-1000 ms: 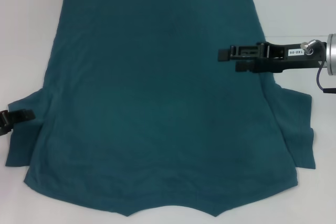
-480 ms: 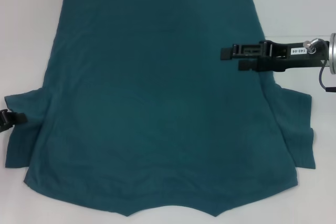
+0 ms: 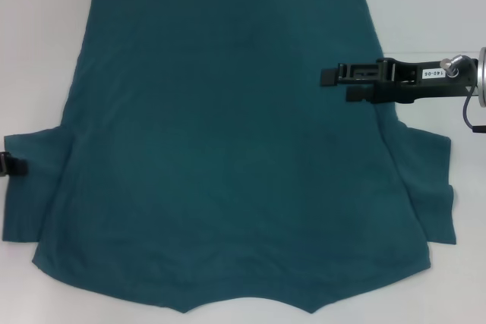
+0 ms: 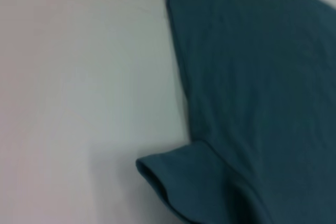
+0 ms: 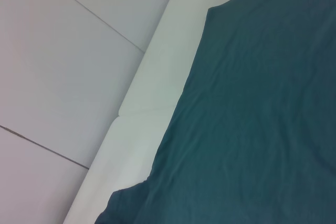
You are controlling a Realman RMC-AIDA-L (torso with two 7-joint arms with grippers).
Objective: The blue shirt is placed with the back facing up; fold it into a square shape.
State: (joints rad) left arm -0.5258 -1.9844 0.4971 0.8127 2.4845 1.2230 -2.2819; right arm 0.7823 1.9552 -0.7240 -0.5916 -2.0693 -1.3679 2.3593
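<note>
The blue shirt point(image 3: 220, 134) lies flat on the white table point(image 3: 38, 36), plain back up, hem at the far side and collar notch at the near edge. Both short sleeves are partly tucked under the body, the left sleeve point(image 3: 30, 195) and the right sleeve point(image 3: 433, 187). My left gripper point(image 3: 14, 165) shows only as a black tip at the outer edge of the left sleeve. My right gripper point(image 3: 330, 77) reaches in from the right, just above the shirt's right side edge. In the left wrist view the shirt point(image 4: 262, 77) and its sleeve cuff point(image 4: 178, 182) appear; the right wrist view shows the shirt point(image 5: 252, 119) too.
Bare white table lies left of the shirt point(image 4: 79, 103) and along its right side point(image 3: 433, 5). In the right wrist view the table's edge point(image 5: 152, 93) runs beside grey floor tiles point(image 5: 52, 77).
My left gripper has slid left toward the picture's edge, and the left sleeve now lies further left. My right gripper has barely moved.
</note>
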